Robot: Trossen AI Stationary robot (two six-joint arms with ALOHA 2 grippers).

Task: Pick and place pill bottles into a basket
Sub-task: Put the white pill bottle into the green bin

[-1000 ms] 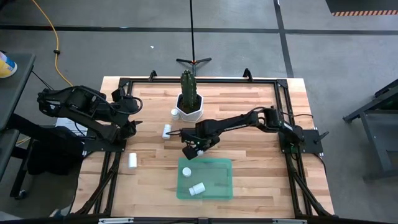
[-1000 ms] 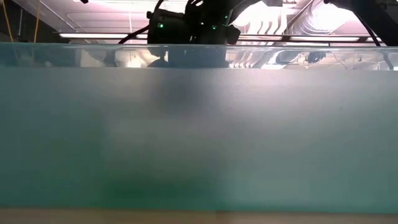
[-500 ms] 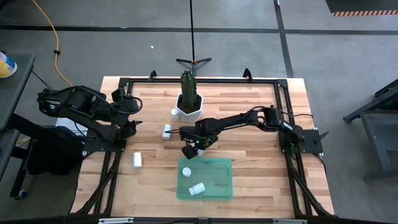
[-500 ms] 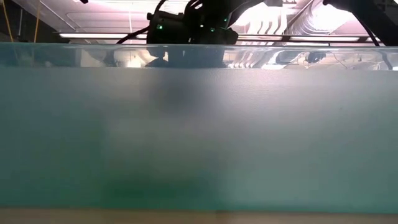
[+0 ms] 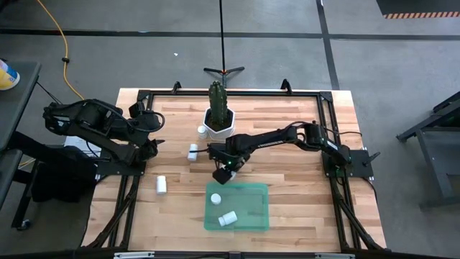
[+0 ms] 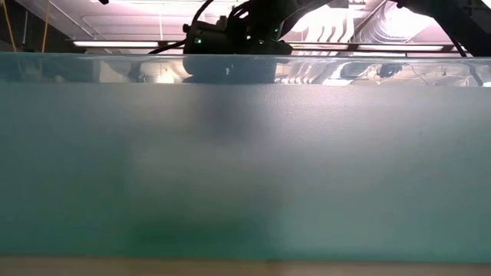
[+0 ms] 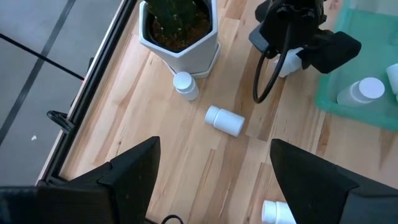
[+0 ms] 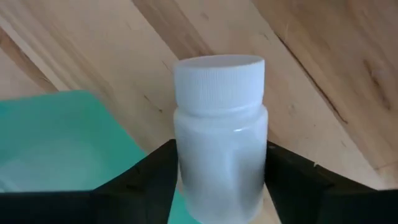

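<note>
My right gripper (image 5: 221,175) hangs at the far left corner of the green basket (image 5: 248,216), shut on a white pill bottle (image 8: 221,143). Two more pill bottles lie inside the basket (image 5: 215,198) (image 5: 228,217). On the wood, one pill bottle (image 5: 202,130) stands beside the plant pot. Another (image 5: 192,152) lies on its side left of my right gripper, and a third (image 5: 161,184) lies near the table's left side. My left gripper (image 7: 214,143) waits open over the table's left edge. The low view shows the basket's wall (image 6: 245,169), with part of my arm and the ceiling above it. My right gripper holds the pill bottle by its body (image 8: 186,168), pinched between the two fingers (image 8: 149,186), one on each side. The capped end (image 8: 219,78) points away from the wrist, past the fingertips. Whether the bottle touches the table, I cannot tell.
A white hexagonal pot with a cactus (image 5: 218,119) stands at the table's far middle, just behind my right arm. A black frame (image 5: 323,129) runs around the tabletop. Bare wood lies to the right of the basket.
The pill bottle lying near the table's left side has rolled a little toward the right. My right gripper has shifted slightly toward the far edge, staying at the basket's far left corner.
</note>
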